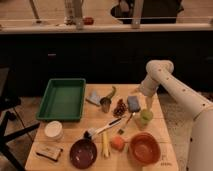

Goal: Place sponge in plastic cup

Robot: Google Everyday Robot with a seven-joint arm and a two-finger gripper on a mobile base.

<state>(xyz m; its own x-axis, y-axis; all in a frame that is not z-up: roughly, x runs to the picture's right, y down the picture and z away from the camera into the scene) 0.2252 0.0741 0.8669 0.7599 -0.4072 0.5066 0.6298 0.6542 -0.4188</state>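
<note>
The blue sponge lies flat on the wooden table, right of the middle. The light-green plastic cup stands upright just in front of it and to its right. My gripper hangs down from the white arm that reaches in from the right. It is close to the sponge's right side and just above and behind the cup. The sponge stays on the table and nothing shows in the gripper.
A green tray sits at the left. A grey-blue wedge, a dark metal cup, a green pepper and dark grapes lie left of the sponge. An orange bowl, orange block, brush, dark bowl and white bowl are in front.
</note>
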